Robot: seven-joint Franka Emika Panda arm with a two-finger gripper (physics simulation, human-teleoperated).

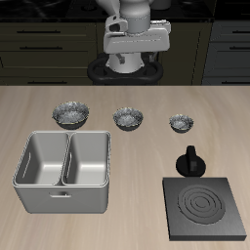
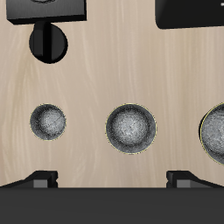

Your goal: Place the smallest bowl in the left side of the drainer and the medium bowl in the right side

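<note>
Three mottled dark-grey bowls stand in a row across the middle of the table. The smallest bowl [image 1: 181, 122] [image 2: 48, 122] is at one end, the medium bowl [image 1: 128, 118] [image 2: 133, 129] in the middle, and the widest bowl [image 1: 70, 115] [image 2: 217, 131] at the other end. The drainer [image 1: 59, 195], a light-grey two-compartment basin, sits nearer the table's front edge, just in front of the widest bowl; both compartments hold nothing. My gripper [image 1: 137, 61] [image 2: 112, 179] hangs high above the back of the table, behind the medium bowl, open and holding nothing.
A flat black stove plate [image 1: 205, 207] [image 2: 188, 13] lies near the front edge. A small black knobbed object [image 1: 190, 159] [image 2: 48, 42] stands between it and the smallest bowl. Dark cabinets rise behind the table.
</note>
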